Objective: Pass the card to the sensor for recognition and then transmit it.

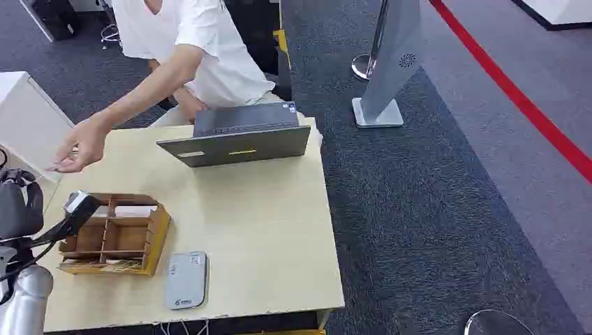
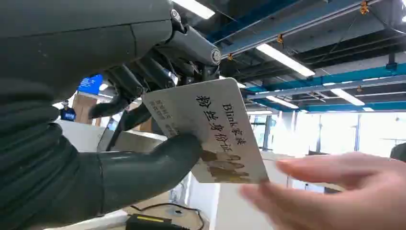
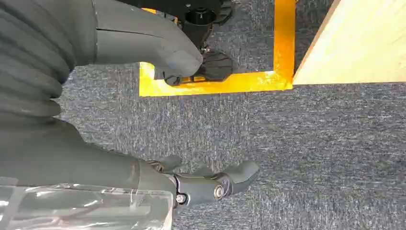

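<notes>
My left hand [image 1: 42,216] is raised at the table's left edge and pinches a white printed card [image 2: 210,132] between thumb and fingers; in the head view the card [image 1: 79,203] shows as a small pale patch at the fingertips. A person's hand [image 2: 335,191] reaches in close to the card's free end, and from above that hand [image 1: 80,145] hovers beyond mine, apart from it. The grey card sensor [image 1: 186,280] lies flat near the table's front edge. My right hand [image 3: 191,120] hangs over the carpet with fingers apart and nothing in it.
A wooden divided box [image 1: 115,234] stands beside my left hand. A grey laptop [image 1: 237,139] sits at the table's far side in front of the person in white [image 1: 202,49]. A yellow floor marking [image 3: 220,81] and the table edge [image 3: 364,43] lie below my right hand.
</notes>
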Robot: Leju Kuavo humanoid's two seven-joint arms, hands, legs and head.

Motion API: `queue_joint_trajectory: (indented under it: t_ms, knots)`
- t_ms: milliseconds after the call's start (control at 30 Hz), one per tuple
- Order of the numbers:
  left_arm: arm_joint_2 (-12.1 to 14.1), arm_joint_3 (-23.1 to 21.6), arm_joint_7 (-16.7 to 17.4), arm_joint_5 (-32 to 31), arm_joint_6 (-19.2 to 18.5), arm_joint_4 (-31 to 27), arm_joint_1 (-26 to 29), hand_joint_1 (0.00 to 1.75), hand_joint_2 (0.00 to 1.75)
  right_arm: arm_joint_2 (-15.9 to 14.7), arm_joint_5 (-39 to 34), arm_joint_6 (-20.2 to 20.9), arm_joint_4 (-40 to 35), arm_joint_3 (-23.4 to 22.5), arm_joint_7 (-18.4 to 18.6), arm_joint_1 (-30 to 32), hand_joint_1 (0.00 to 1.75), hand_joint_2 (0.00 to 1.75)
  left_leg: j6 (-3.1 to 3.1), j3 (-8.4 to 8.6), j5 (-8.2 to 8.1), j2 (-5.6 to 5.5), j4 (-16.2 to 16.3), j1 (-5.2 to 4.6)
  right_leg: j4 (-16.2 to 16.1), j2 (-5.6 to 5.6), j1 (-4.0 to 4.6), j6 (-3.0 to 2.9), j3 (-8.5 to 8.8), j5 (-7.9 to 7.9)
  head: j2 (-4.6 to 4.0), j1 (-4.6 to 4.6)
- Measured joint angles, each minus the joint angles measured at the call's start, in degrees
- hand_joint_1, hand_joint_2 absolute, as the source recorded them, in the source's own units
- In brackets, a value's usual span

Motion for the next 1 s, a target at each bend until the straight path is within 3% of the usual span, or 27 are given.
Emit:
queue_joint_trajectory:
  t_ms: [333,567,767,1000]
  knots:
    - [0.0,-0.46,0.02,0.05,0.0,-1.12,0.28,1.75,1.75,0.0,-0.2,0.0,0.0,0.0,0.0,0.01,0.0,1.75,0.0,-0.01,0.0,0.0,0.0,0.0,0.0,0.0,0.0,0.0,0.0,0.0,0.02,0.0]
    - [-0.48,-1.58,1.6,-2.3,-2.12,-1.9,1.43,1.75,1.75,-0.04,-1.05,0.24,0.0,0.0,-0.02,0.35,0.0,1.75,0.0,0.0,0.0,0.01,0.01,-0.01,-0.01,-0.01,0.0,0.0,-0.02,0.0,0.0,0.0]
    - [-2.32,-6.15,3.21,-5.95,-5.25,-7.63,4.83,1.75,1.75,-0.13,-1.92,0.42,0.0,-0.02,-0.44,1.17,0.0,1.75,0.01,-0.02,-0.01,0.01,0.01,-0.03,-0.02,0.0,-0.02,0.0,-0.03,0.0,0.0,0.0]
    - [-3.93,-14.85,3.96,-8.55,-7.78,-18.3,9.93,1.75,1.75,-0.13,-2.23,-0.02,0.0,-0.02,-0.83,1.56,0.0,1.75,0.02,-0.04,-0.03,0.0,0.02,-0.03,-0.04,-0.01,-0.02,0.0,-0.03,0.0,0.0,0.0]
